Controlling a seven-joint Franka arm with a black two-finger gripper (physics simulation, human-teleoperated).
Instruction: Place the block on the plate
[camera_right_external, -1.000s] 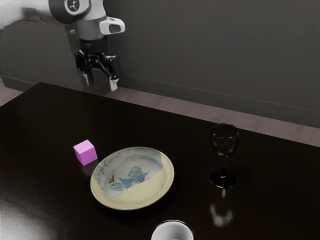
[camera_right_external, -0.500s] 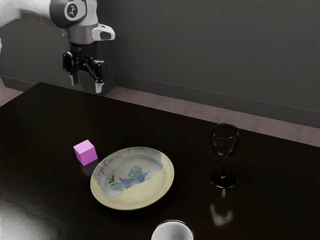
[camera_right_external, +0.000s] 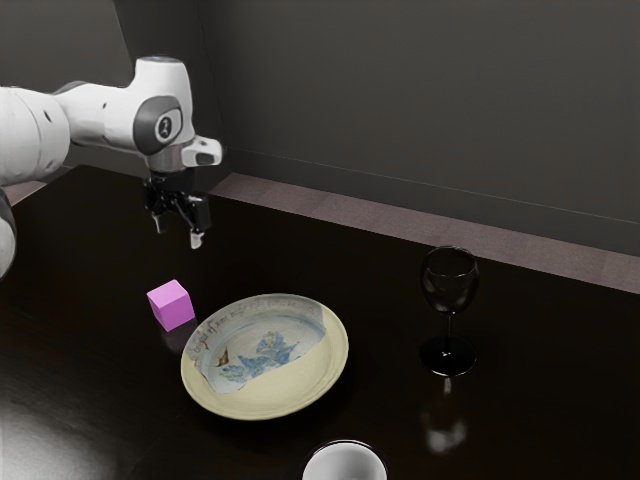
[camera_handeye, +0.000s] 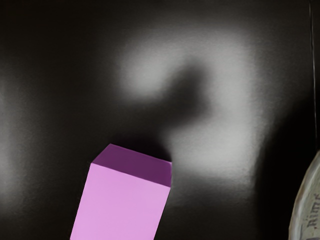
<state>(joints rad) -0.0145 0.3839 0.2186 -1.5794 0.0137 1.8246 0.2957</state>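
Pink block (camera_right_external: 171, 305): on the dark table (camera_right_external: 70, 390), just beside the plate (camera_right_external: 265, 404), not on it. Gripper (camera_right_external: 177, 233) raised above the tabletop, fingers spread wide, nothing between them. Wine glass (camera_right_external: 449, 285) well apart from the block, beyond the plate; white cup (camera_right_external: 345, 466) near the plate's rim.

Step in hand, as judged: approach for the grasp. In the wrist view the block sits slightly askew to the hand, so a small wrist turn should bring the pads flat to two opposite faces. Centre over the block while high, then lower straight, fingers kept wide. Watch the finger nearest the plate; clearance there looks modest, and a touch on the rim could shift it. Close at about mid-height of the block: too shallow a grip may let it tip or slip on lifting.
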